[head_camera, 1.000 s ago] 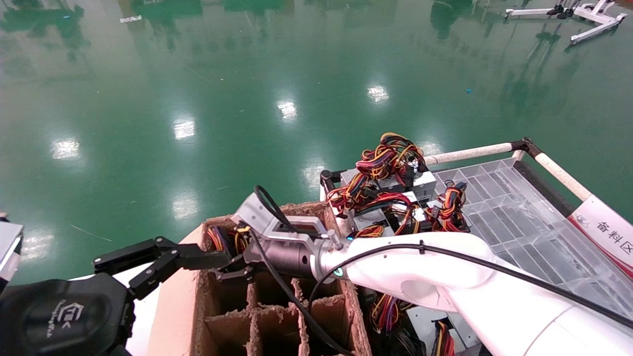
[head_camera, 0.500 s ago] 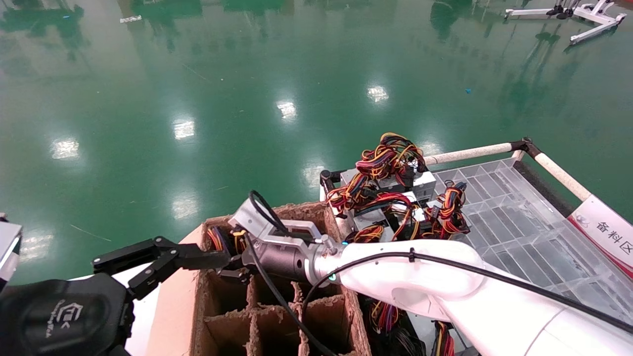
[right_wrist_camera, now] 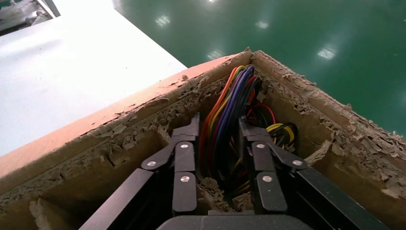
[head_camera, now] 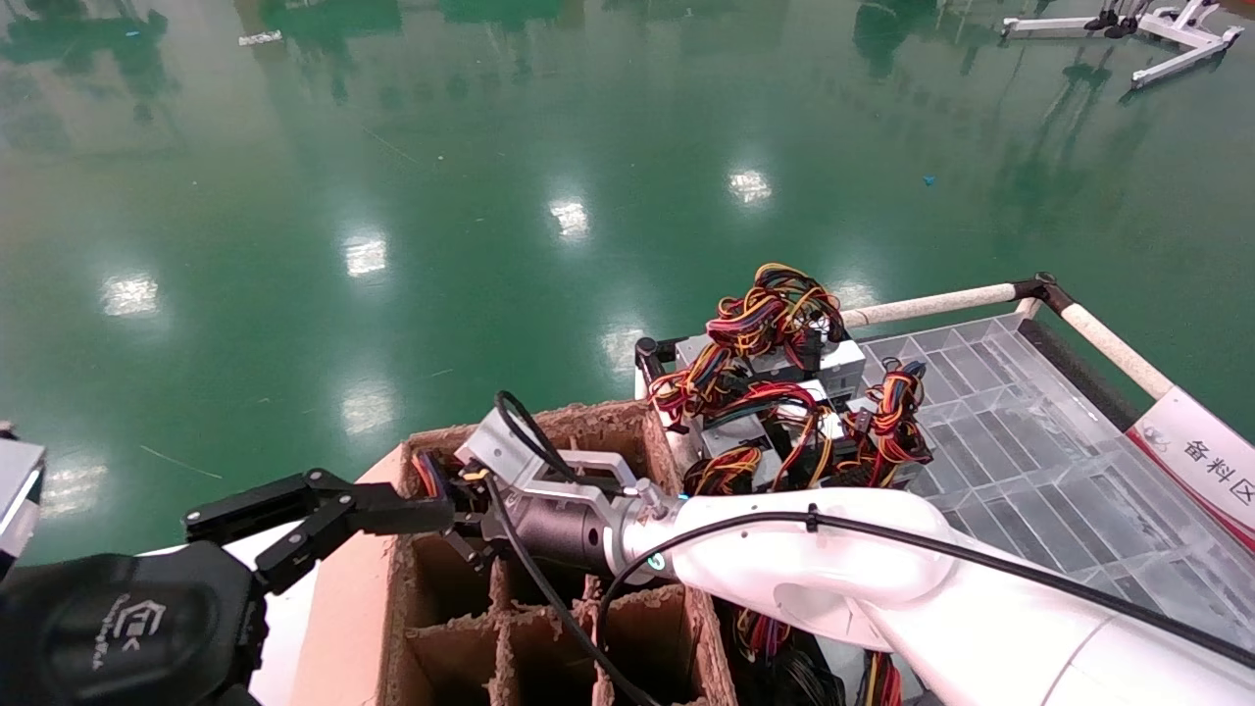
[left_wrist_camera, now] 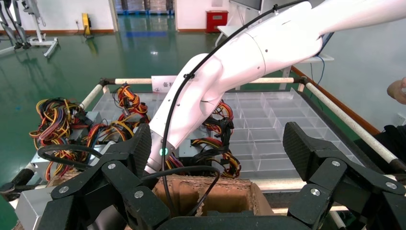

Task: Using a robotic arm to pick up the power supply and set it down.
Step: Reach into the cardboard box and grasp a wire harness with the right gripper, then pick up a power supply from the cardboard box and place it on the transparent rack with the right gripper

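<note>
My right gripper [head_camera: 449, 502] reaches down into the far-left corner cell of the cardboard box [head_camera: 588, 416]. In the right wrist view its black fingers [right_wrist_camera: 186, 143] stand on both sides of the red, orange, yellow and purple wire bundle [right_wrist_camera: 226, 108] of the power supply, pressed against it. The power supply's grey body is hidden down in the cell, under the wires. The same bundle [head_camera: 429, 471] shows at the box corner in the head view. My left gripper [head_camera: 324, 520] is parked just left of the box, open with nothing between its pads [left_wrist_camera: 139, 148].
Right of the box stands a clear gridded tray [head_camera: 1010, 412] framed by white rails [head_camera: 931, 304]. Several other grey boxes with wire bundles [head_camera: 784, 382] are piled at its near-left end. The box's other cells [head_camera: 539, 637] are separated by ragged cardboard dividers. Green floor lies beyond.
My right arm has sunk lower and a little back toward me, taking its gripper deeper into the corner cell. The left arm has not moved.
</note>
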Robot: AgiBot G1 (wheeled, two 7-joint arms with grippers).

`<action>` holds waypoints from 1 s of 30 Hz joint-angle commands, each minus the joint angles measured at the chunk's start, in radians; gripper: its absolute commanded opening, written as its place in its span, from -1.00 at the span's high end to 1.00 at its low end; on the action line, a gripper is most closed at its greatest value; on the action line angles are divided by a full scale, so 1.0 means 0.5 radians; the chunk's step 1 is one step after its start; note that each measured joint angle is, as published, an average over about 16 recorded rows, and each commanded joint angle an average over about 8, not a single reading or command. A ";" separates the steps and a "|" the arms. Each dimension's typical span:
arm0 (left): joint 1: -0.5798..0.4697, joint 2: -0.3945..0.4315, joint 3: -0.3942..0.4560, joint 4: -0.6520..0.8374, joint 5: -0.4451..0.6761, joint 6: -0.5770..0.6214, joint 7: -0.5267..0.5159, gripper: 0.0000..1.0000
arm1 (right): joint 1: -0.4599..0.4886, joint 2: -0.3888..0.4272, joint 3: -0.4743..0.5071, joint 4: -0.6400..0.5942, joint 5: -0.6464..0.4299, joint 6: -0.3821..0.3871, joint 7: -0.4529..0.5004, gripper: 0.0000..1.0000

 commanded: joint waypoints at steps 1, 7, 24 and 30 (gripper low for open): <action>0.000 0.000 0.000 0.000 0.000 0.000 0.000 -1.00 | 0.000 0.000 -0.015 -0.002 0.017 0.008 0.002 1.00; 0.000 0.000 0.001 0.000 -0.001 0.000 0.000 -1.00 | -0.005 0.001 -0.034 -0.004 0.086 -0.003 0.001 1.00; -0.001 -0.001 0.002 0.000 -0.002 -0.001 0.001 -1.00 | 0.009 0.004 0.057 -0.138 0.426 -0.180 -0.027 1.00; -0.001 -0.001 0.003 0.000 -0.002 -0.001 0.001 -1.00 | 0.045 0.000 0.109 -0.245 0.552 -0.136 -0.065 1.00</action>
